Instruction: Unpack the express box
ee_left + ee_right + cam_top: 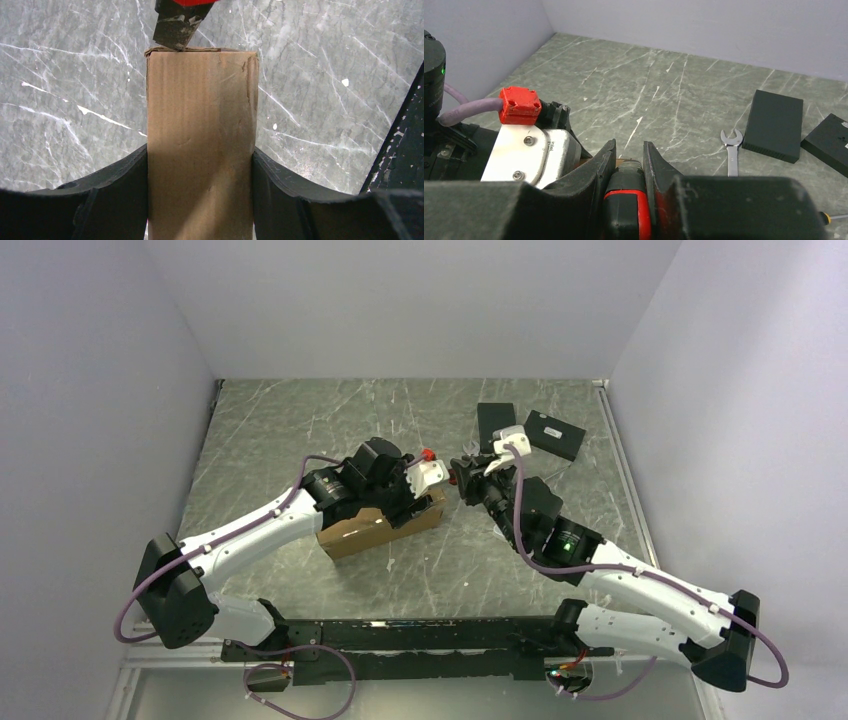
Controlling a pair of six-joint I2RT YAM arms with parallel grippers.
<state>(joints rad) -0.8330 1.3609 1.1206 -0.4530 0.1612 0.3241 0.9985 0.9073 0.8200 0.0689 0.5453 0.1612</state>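
Wrench (730,152) and black boxes (774,125) lie aside; left claw (200,165) clamps express box (200,100), right claw (629,150) clamps red-black tool (626,207).

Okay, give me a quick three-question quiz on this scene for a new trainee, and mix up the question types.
1. True or false: the left gripper is clamped across the express box.
2. Multiple choice: what does the right gripper hold? A) a wrench B) a black-and-red tool C) a cardboard flap
3. Short answer: how many small black boxes are in view?

Key: 1 true; 2 B; 3 two.
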